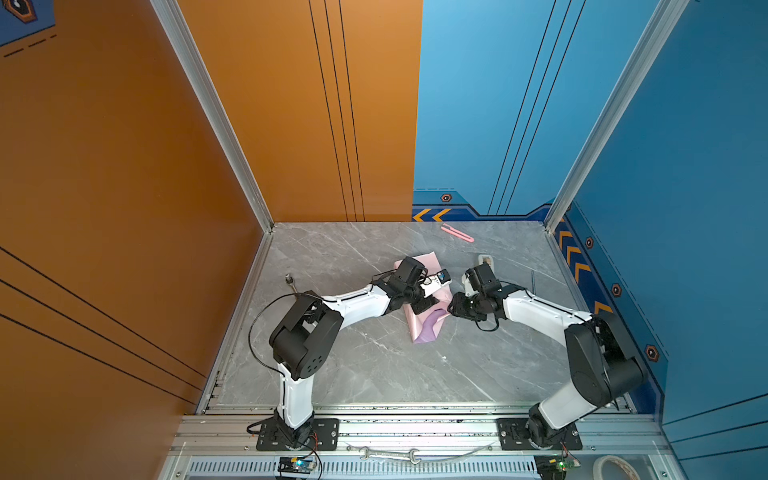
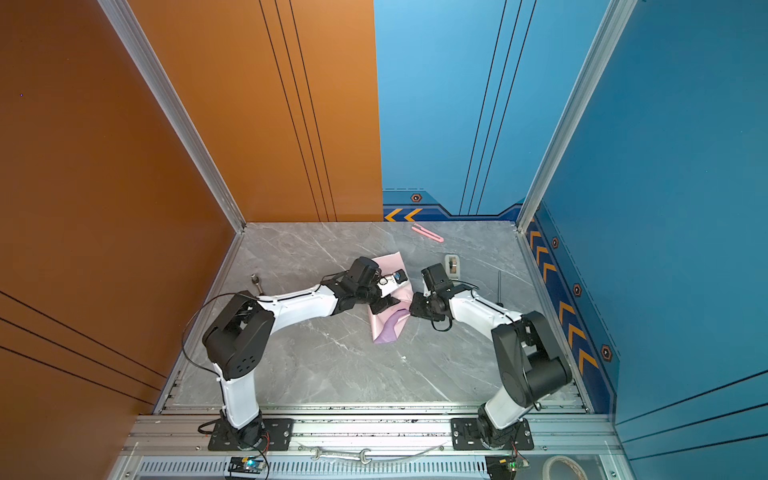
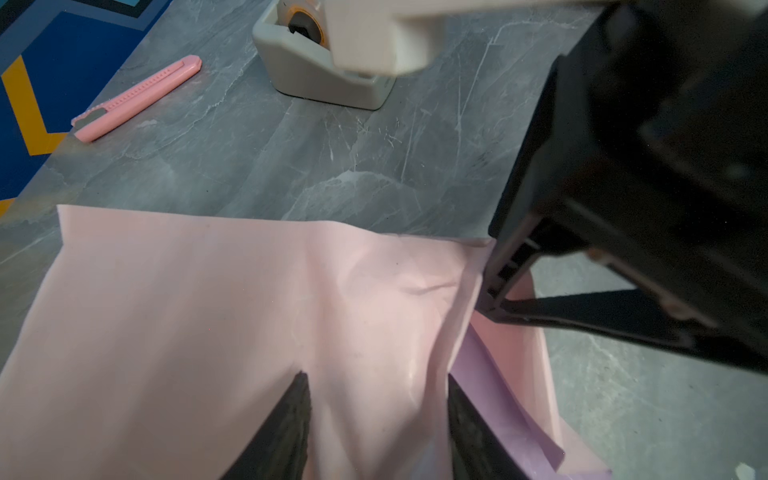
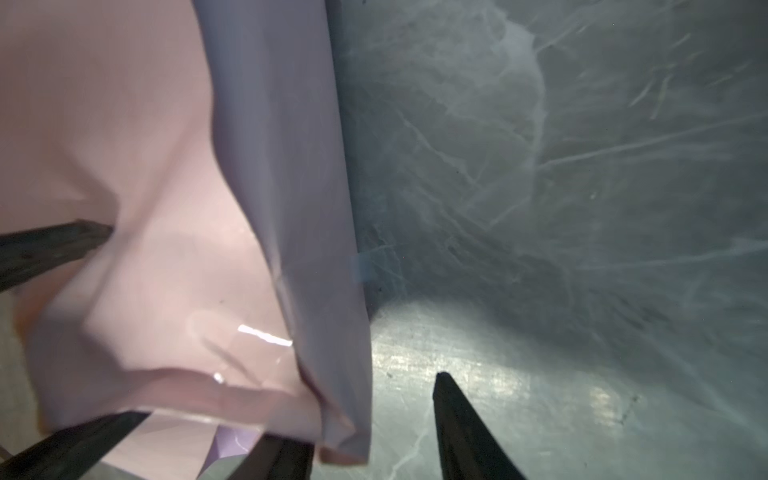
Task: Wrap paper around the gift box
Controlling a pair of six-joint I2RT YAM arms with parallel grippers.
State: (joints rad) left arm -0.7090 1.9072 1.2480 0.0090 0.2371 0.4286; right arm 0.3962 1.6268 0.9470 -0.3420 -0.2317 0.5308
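Note:
The paper lies folded in a heap mid-table, pale pink outside with a lilac flap turned up; it also shows in the second top view. The gift box is hidden. My left gripper points down into the heap. In its wrist view the left gripper has both fingers pressed into a paper-covered bulge and is part open. My right gripper sits at the heap's right edge. In the right wrist view it is open, with the lilac flap's corner hanging loose between its fingers.
A pink cutter lies near the back wall. A beige tape dispenser stands just behind my right wrist. A metal tool lies behind the left arm's elbow and a thin rod at the right. A wrench rests on the front rail.

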